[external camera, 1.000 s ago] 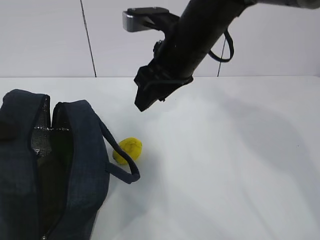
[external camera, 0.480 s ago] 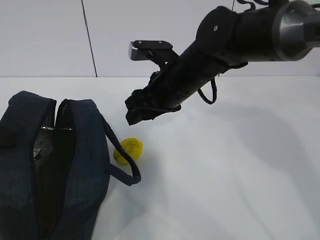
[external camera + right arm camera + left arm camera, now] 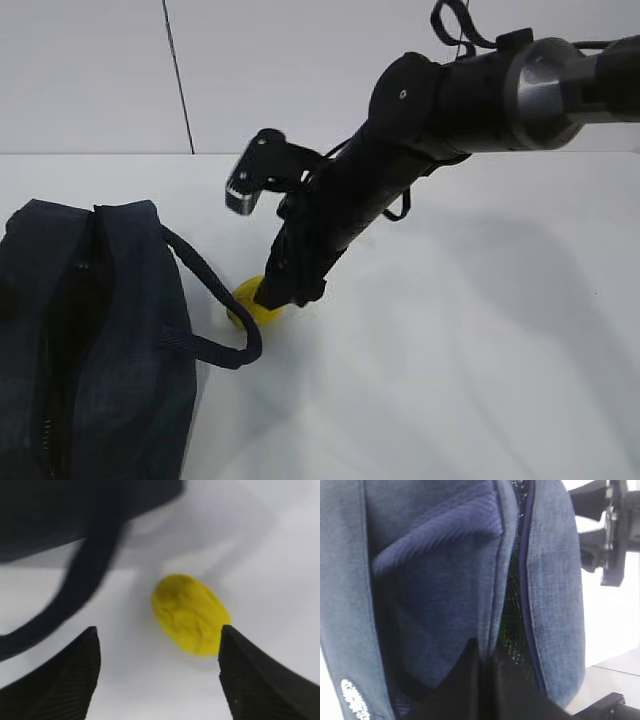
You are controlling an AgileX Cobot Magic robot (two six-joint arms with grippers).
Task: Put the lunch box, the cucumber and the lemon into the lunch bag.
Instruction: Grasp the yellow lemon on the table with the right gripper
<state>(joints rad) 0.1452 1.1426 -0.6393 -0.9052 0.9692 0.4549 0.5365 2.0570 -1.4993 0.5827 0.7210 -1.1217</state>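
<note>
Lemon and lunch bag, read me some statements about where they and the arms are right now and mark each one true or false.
1. The lemon lies on the white table. True.
2. The right tool is clamped shut on the lemon. False: its jaws stand open, with the lemon just ahead between them.
3. A strap handle of the lunch bag loops out beside the lemon. True.
4. The lemon is inside the lunch bag. False: it sits outside, next to the bag.
5. The bag's zipper is fully closed. False: the left wrist view shows a gap along the top.
</note>
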